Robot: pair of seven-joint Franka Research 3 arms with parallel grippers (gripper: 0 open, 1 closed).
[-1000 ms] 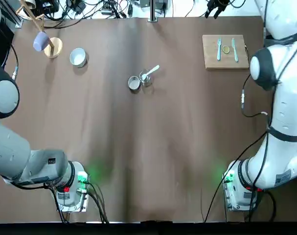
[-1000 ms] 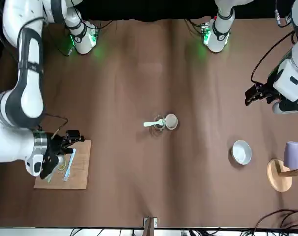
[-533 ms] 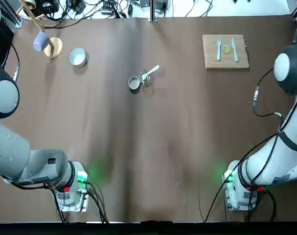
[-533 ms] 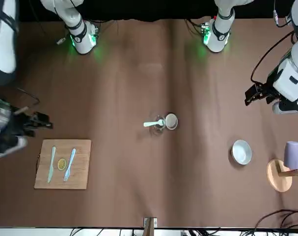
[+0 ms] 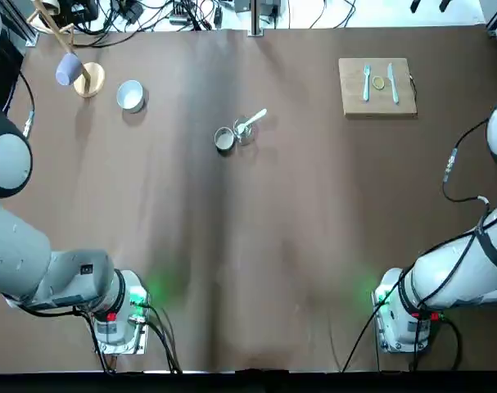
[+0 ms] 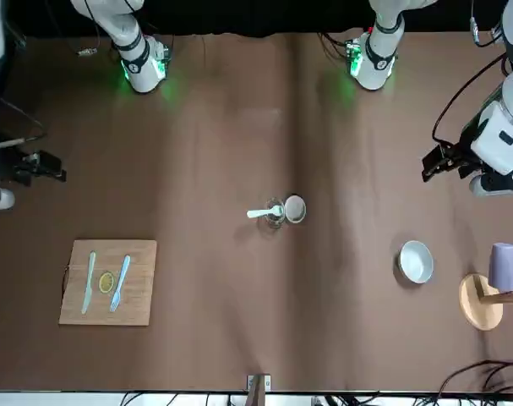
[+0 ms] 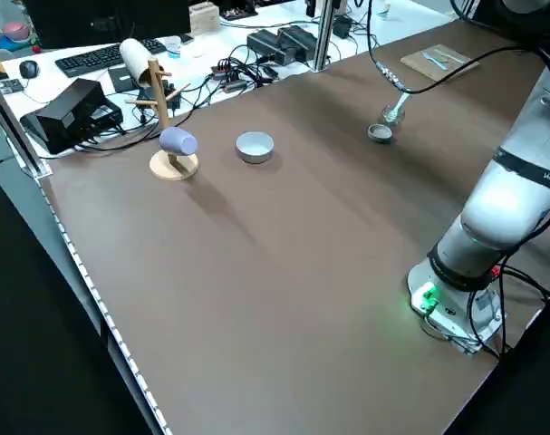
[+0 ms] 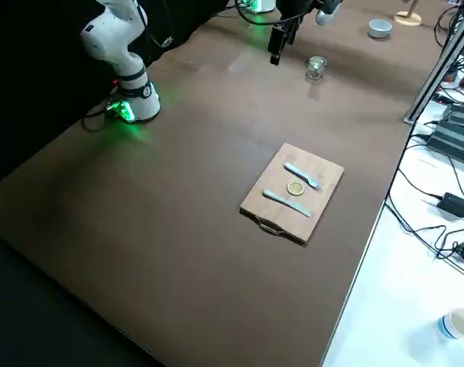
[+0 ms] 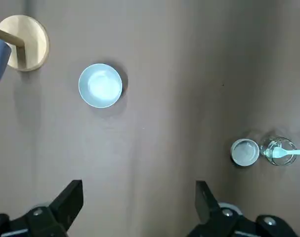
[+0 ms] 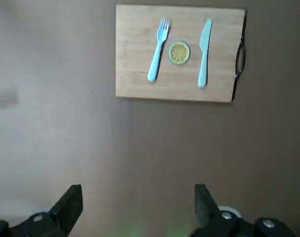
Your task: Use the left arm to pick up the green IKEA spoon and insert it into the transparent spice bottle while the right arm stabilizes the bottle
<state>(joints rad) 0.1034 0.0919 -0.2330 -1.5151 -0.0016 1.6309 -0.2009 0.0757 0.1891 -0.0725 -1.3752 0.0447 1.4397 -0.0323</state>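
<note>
Since a second earlier the right arm had swung off the cutting board [image 5: 377, 86] out to its own side of the table [image 5: 314, 246], while spoon, bottle and left arm had not moved. The right end effector [image 10: 135, 210] hovered well short of the board, fingers spread and empty; the left end effector [image 9: 137, 207] hung high at the table's left side, likewise spread and holding nothing. The spoon [image 5: 251, 121] already stood with its bowl down inside the bottle [image 5: 244, 132], near the table's middle, its handle leaning out over the rim; a grey lid [image 5: 224, 139] lay just beside. The bottle was small, clear glass, the spoon slim and pale green. With nothing bracing it, I judged a nudge to the overhanging handle could tip the light bottle.
</note>
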